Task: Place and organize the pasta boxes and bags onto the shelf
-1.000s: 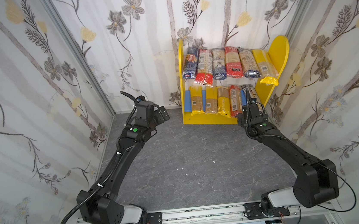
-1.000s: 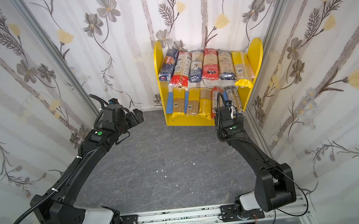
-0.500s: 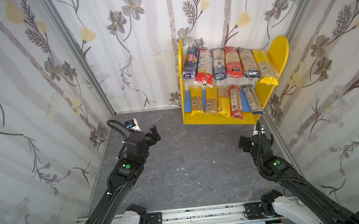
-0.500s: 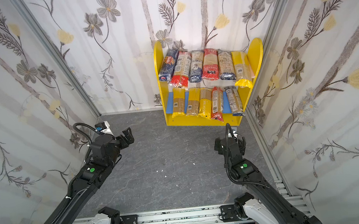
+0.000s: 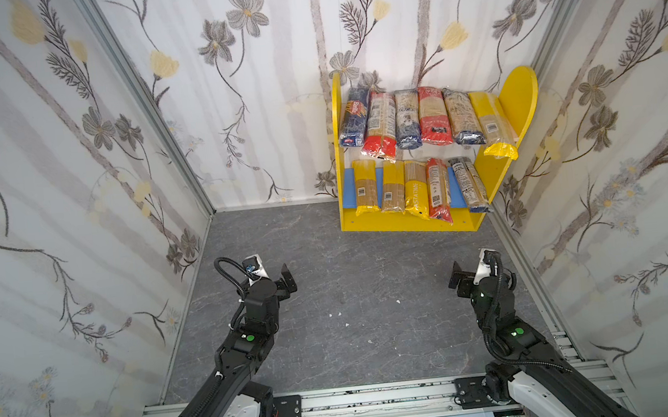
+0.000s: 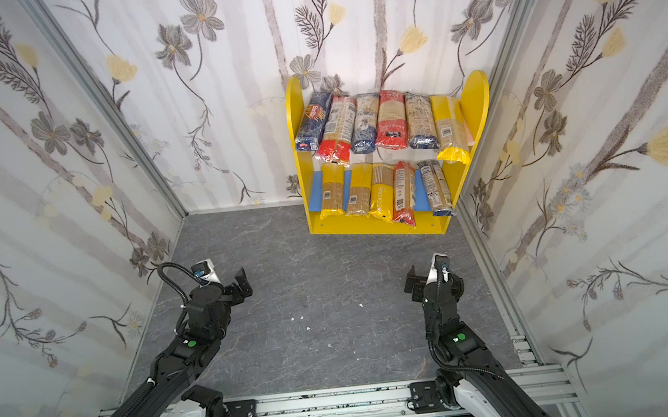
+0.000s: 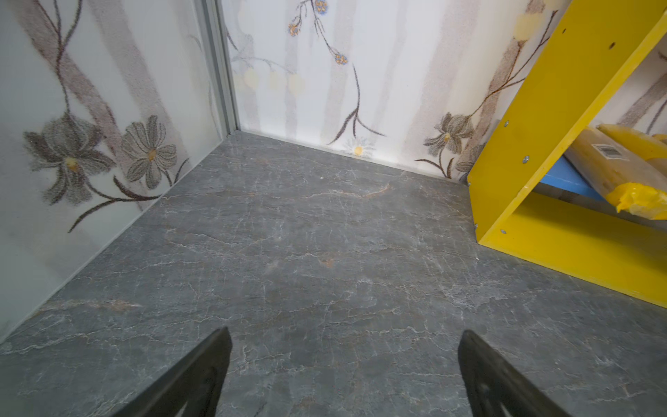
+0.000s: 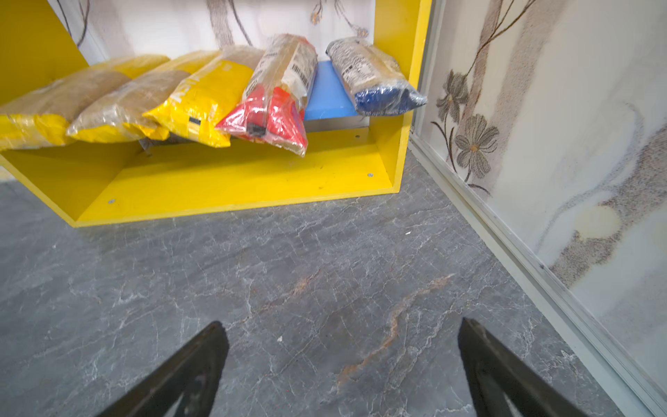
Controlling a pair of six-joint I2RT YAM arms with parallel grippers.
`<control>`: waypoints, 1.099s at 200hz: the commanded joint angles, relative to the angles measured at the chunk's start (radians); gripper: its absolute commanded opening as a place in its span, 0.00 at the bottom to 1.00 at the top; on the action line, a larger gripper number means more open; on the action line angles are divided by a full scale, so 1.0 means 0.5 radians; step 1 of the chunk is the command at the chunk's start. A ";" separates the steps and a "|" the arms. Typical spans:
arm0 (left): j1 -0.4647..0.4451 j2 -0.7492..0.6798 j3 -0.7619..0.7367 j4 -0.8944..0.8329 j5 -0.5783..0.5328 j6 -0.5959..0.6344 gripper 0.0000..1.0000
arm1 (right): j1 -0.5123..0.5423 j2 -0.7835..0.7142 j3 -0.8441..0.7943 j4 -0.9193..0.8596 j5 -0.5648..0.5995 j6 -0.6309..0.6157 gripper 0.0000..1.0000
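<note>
Here, the shelf (image 5: pixel 518 95) stands at the far right of the grey floor (image 5: pixel 357 332), against the back wall (image 5: pixel 271 98). Eleven pasta packets (image 5: pixel 434 116) lie on it side by side: six above, five on the blue lower board (image 5: pixel 347 183), near ends overhanging. Left gripper (image 5: pixel 286 283) and right gripper (image 5: pixel 458 279) hover near, well apart from the shelf, jaws spread wide, holding nothing.

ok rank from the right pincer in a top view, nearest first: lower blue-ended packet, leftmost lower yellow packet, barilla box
1. blue-ended packet, bottom row, right end
2. leftmost yellow packet, bottom row, left end
3. barilla box, top row, left end
</note>
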 commanded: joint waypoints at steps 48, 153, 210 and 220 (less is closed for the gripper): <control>0.326 0.229 -0.322 0.933 0.181 0.130 1.00 | -0.262 0.056 -0.096 0.448 -0.146 -0.065 1.00; 0.720 0.930 -0.421 1.801 0.659 0.186 1.00 | -0.577 0.325 -0.375 1.186 -0.287 -0.033 1.00; 0.727 1.409 -0.321 2.202 0.881 0.289 1.00 | -0.689 0.911 -0.211 1.723 -0.434 -0.138 1.00; 0.723 1.493 -0.306 2.263 0.911 0.308 1.00 | -0.692 1.027 -0.155 1.805 -0.466 -0.158 1.00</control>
